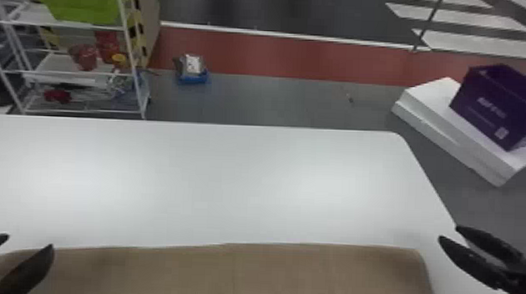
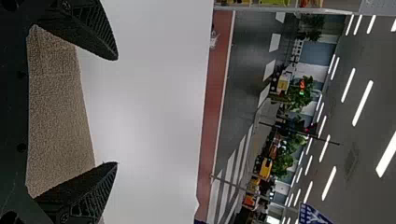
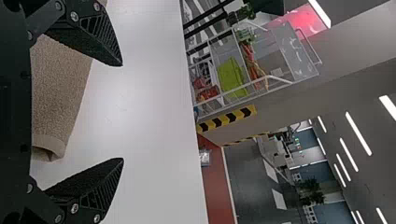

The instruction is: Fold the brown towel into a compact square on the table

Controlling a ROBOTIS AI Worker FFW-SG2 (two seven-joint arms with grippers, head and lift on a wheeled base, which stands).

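Left end effector (image 1: 25,242) stands wide open and empty at 8 o'clock in the head view, by one end of the brown towel (image 1: 245,273). At 4 o'clock, the right end effector (image 1: 450,233) is just as widely parted, with nothing between its fingers, beside the other end. The towel lies at 6 o'clock, stretching from 7 to 5 along the near part of the white worktop (image 1: 232,177); in the right wrist view its hemmed corner (image 3: 56,147) lifts slightly.

A shallow pinch could let the cloth slip, or catch only one layer at that raised hem and leave the fold crooked. Uneven pulling by the two arms would likely skew or ruck it.

Between 2 and 3 o'clock, off the worktop, a purple box (image 1: 495,106) carries pale lettering, left unread here.
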